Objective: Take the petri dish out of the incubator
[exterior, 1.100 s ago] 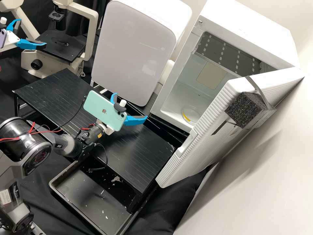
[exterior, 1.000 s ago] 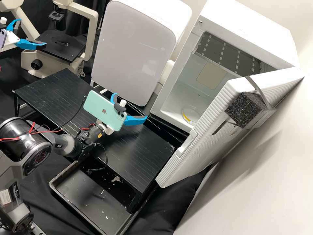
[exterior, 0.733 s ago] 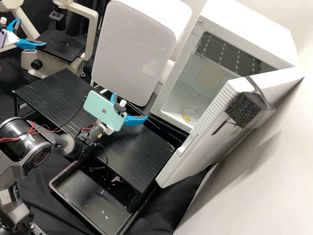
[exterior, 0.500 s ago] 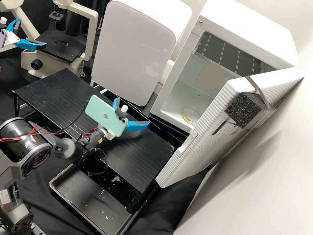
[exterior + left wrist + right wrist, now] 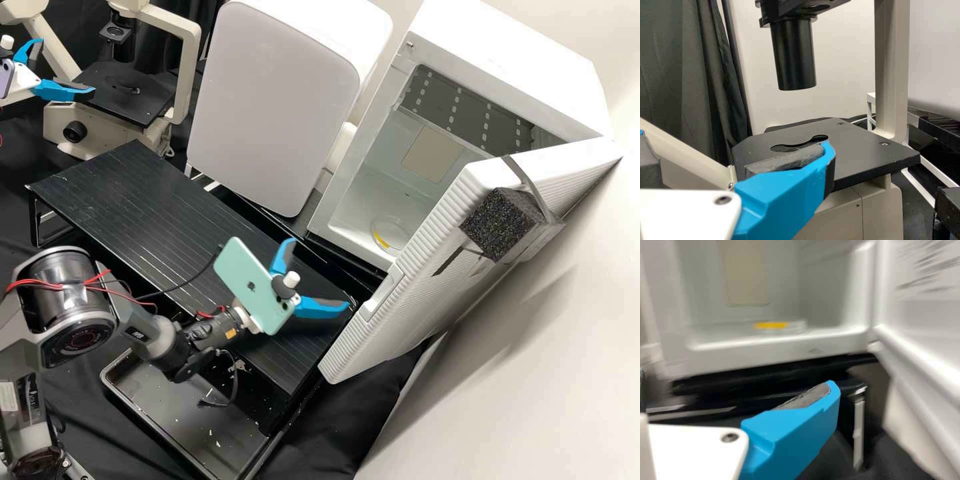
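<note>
From here I can see the petri dish [image 5: 392, 234], with its yellow mark, lying inside the open incubator [image 5: 507, 60], near its front edge. The right gripper [image 5: 320, 273] hangs out by the door [image 5: 407, 287], fingers spread wide. Over near the microscope [image 5: 189, 63], the left gripper [image 5: 67, 67] has wide-parted fingers too.

The petri dish [image 5: 389, 235] lies in the incubator [image 5: 493, 50], right of a box [image 5: 273, 107] and a microscope [image 5: 189, 67].
</note>
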Robot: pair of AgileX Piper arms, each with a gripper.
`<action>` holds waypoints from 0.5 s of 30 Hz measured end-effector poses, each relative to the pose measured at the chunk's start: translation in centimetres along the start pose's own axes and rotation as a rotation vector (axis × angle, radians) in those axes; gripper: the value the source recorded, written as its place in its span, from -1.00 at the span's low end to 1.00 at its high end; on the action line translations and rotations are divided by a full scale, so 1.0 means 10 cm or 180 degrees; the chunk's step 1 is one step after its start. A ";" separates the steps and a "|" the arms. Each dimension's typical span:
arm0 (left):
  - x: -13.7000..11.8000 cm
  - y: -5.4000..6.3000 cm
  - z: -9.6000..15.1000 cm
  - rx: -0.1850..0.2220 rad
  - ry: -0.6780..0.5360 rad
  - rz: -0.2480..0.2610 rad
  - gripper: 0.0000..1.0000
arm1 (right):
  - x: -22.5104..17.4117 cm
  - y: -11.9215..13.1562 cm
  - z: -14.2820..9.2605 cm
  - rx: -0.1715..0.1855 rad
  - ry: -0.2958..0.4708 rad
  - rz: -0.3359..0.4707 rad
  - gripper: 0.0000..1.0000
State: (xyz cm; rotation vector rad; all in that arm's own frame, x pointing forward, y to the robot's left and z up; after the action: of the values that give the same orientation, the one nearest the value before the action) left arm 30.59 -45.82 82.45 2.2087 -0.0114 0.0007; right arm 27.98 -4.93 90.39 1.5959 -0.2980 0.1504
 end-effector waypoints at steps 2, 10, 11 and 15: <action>0.00 0.00 0.00 0.0000 0.0000 0.0000 1.00 | 0.12 0.10 0.00 -0.0029 0.0053 0.0115 1.00; 0.00 0.00 0.00 0.0000 0.0000 0.0000 1.00 | 0.49 0.27 -0.03 -0.0041 0.0149 0.0251 1.00; 0.00 0.00 0.00 0.0000 0.0000 0.0000 1.00 | 0.55 0.28 -0.02 -0.0035 0.0142 0.0251 1.00; 0.00 0.00 0.00 0.0000 0.0000 0.0000 1.00 | 0.71 0.25 -0.04 -0.0042 0.0123 0.0183 1.00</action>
State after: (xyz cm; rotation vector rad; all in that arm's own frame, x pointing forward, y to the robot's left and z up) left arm 30.59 -45.82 82.45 2.2087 -0.0114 0.0007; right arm 34.09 -5.31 94.83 1.5702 -0.3142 0.2229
